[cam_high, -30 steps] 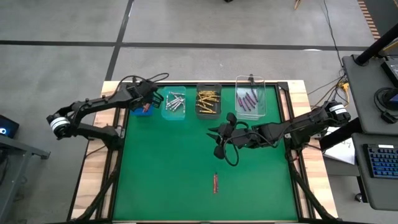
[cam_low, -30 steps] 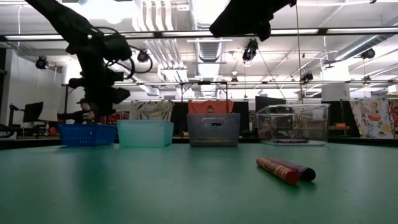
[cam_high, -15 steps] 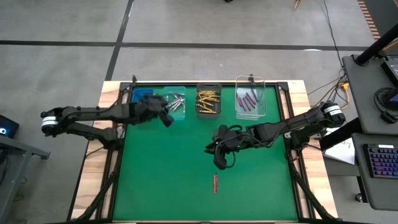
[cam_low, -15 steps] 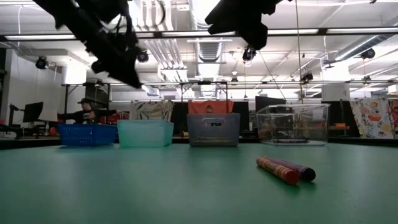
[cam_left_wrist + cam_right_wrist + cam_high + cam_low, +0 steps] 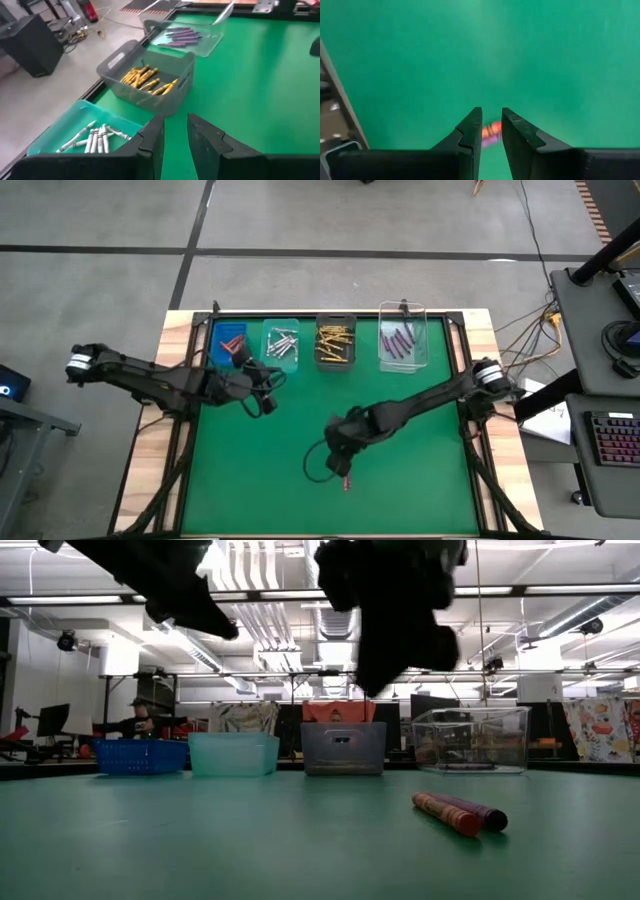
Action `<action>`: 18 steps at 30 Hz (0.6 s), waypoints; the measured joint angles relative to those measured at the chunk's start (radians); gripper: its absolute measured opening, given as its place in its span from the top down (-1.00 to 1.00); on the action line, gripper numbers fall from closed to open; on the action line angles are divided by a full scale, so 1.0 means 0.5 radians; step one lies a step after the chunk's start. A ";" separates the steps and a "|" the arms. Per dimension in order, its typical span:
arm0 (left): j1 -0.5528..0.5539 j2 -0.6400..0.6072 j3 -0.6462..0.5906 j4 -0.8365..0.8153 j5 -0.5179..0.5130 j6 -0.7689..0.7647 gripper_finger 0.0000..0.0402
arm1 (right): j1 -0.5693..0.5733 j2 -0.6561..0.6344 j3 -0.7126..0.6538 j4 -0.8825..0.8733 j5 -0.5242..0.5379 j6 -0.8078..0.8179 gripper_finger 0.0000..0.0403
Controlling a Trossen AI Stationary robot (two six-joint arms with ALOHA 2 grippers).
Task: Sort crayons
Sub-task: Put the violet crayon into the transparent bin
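The right gripper [image 5: 343, 463], jaws slightly apart and empty, hangs just above two loose crayons [image 5: 346, 477]. They lie near-to-far. The left gripper [image 5: 262, 402], jaws likewise narrow and empty, is farther off.

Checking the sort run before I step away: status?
Right tool open, empty, above two loose crayons. Left tool open, empty, near bins. Nothing in the way.

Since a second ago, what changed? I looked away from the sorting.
The right gripper came from mid-table toward the near edge, now above the loose crayons, its jaws narrowed, holding nothing. The left gripper left the bins and moved out over the mat. The crayons and bins did not move.
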 joint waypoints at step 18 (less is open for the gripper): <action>-0.046 0.028 0.000 0.029 -0.007 -0.002 0.67 | 0.268 0.291 0.120 -0.226 0.148 0.940 0.74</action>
